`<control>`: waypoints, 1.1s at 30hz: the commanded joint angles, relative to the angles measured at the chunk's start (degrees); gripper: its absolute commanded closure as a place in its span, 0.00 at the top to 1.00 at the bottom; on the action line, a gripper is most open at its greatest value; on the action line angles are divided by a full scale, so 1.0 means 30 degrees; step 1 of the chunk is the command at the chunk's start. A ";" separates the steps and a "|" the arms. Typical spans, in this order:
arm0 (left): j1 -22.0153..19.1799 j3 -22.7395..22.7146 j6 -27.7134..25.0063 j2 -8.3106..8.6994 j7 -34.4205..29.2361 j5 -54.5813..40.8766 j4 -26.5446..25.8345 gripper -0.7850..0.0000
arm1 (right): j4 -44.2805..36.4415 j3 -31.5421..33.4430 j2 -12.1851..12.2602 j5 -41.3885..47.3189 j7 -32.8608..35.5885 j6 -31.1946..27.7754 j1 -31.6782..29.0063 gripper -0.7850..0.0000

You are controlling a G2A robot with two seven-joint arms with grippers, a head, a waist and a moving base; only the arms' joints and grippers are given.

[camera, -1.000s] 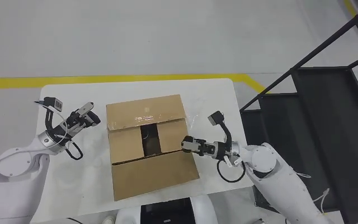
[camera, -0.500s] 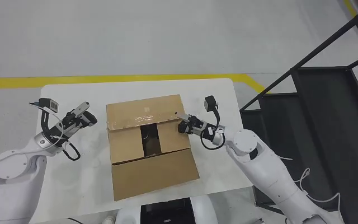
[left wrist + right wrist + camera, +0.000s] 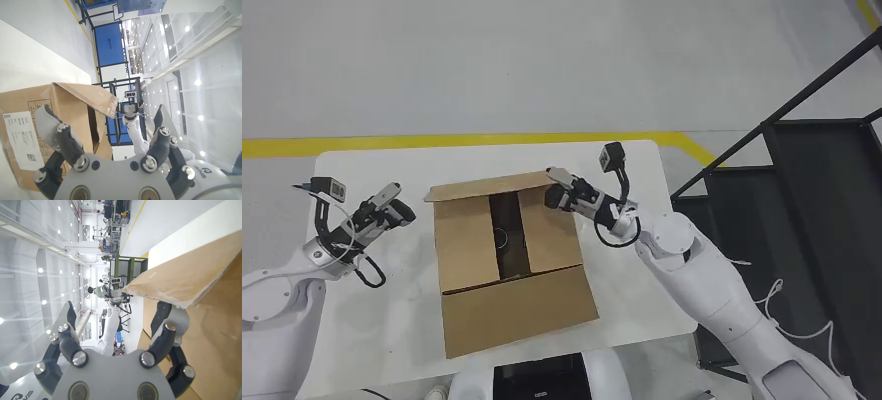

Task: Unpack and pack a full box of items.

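The cardboard box (image 3: 512,275) sits mid-table (image 3: 362,170), its far flap (image 3: 487,187) tilted up. The right arm stretches to the box's far right corner, the right gripper (image 3: 557,190) spread wide, one finger under the flap's edge, clamping nothing. The left gripper (image 3: 392,212) hovers beside the box's left side, fingers wide apart and empty.

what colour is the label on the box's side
White with dark print; the label shows best in the left wrist view.

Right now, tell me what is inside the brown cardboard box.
In the brown cardboard box, the dark gap between two inner flaps shows something dim, roundish, unidentifiable. The flaps cover the rest.
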 commanded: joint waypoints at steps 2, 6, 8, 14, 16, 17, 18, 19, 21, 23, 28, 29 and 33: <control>-0.0002 0.0022 0.0018 -0.0019 -0.0008 -0.0009 -0.0023 1.00 | 0.0443 -0.0751 -0.0397 -0.0639 -0.1672 -0.0394 0.1080 1.00; 0.0091 0.0026 0.0075 -0.0042 -0.0052 -0.0046 -0.0112 1.00 | 0.1615 -0.1665 -0.0966 -0.1637 -0.3818 -0.0545 0.2592 1.00; 0.0136 0.0074 0.0166 -0.0053 -0.0111 -0.0025 -0.0138 1.00 | 0.2404 -0.2088 -0.1259 -0.2049 -0.4736 -0.0459 0.3356 1.00; 0.0103 0.0160 0.0288 -0.0094 -0.0178 -0.0092 -0.0103 1.00 | 0.4707 -0.3203 -0.2063 -0.3485 -0.6859 0.0149 0.5219 1.00; 0.0089 0.0190 0.0337 -0.0109 -0.0207 -0.0145 -0.0073 1.00 | 0.5431 -0.3478 -0.2292 -0.3925 -0.7276 0.0530 0.5734 1.00; 0.0067 0.0224 0.0347 -0.0117 -0.0245 -0.0160 -0.0074 1.00 | 0.5792 -0.3605 -0.2403 -0.4102 -0.7434 0.0740 0.5962 1.00; 0.0041 0.0261 0.0382 -0.0124 -0.0275 -0.0154 -0.0058 1.00 | 0.6154 -0.3726 -0.2514 -0.4234 -0.7579 0.1000 0.6173 1.00; 0.0013 0.0300 0.0419 -0.0132 -0.0296 -0.0140 -0.0040 1.00 | 0.6479 -0.3851 -0.2626 -0.4342 -0.7677 0.1208 0.6375 1.00; -0.0051 0.0380 0.0460 -0.0149 -0.0347 -0.0143 -0.0006 1.00 | 0.7122 -0.4105 -0.2836 -0.4738 -0.7950 0.1580 0.6725 1.00; -0.0111 0.0449 0.0484 -0.0165 -0.0400 -0.0158 0.0046 1.00 | 0.7709 -0.4348 -0.3050 -0.4966 -0.8076 0.1950 0.7024 1.00; -0.0223 0.0582 0.0503 -0.0201 -0.0558 -0.0202 0.0210 1.00 | 0.9036 -0.4967 -0.3565 -0.5474 -0.8035 0.2753 0.7573 1.00; -0.0245 0.0599 0.0510 -0.0206 -0.0597 -0.0213 0.0240 1.00 | 0.9321 -0.5046 -0.3658 -0.5531 -0.8035 0.2712 0.7637 1.00; -0.0304 0.0668 0.0549 -0.0225 -0.0711 -0.0176 0.0298 1.00 | 1.0377 -0.5161 -0.3980 -0.5557 -0.8066 0.2585 0.7770 1.00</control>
